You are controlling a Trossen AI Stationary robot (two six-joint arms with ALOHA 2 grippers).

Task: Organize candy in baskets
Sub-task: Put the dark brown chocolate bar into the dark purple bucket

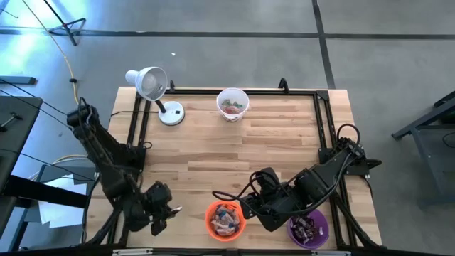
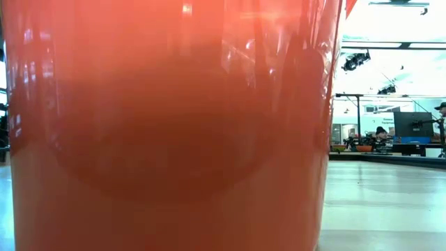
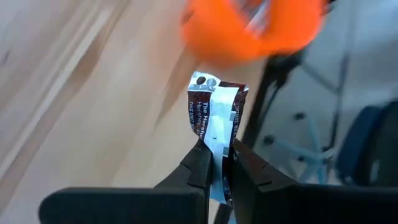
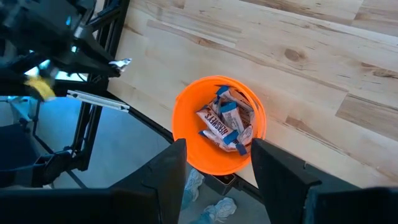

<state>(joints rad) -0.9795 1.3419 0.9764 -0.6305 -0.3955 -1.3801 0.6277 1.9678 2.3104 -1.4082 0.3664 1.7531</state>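
The orange basket (image 2: pixel 167 125) fills the low view, standing closest to that camera at the table's near edge. A dark brown and silver wrapped candy (image 3: pixel 214 118) is pinched between the nearly closed jaws of the left gripper (image 3: pixel 217 158), its crumpled end sticking out beyond the fingertips toward the orange basket. The jaws of the right gripper (image 4: pixel 214 165) are partly open and empty above the orange basket, in which blue-silver wrapped bars (image 4: pixel 225 121) are piled just ahead of the fingers.
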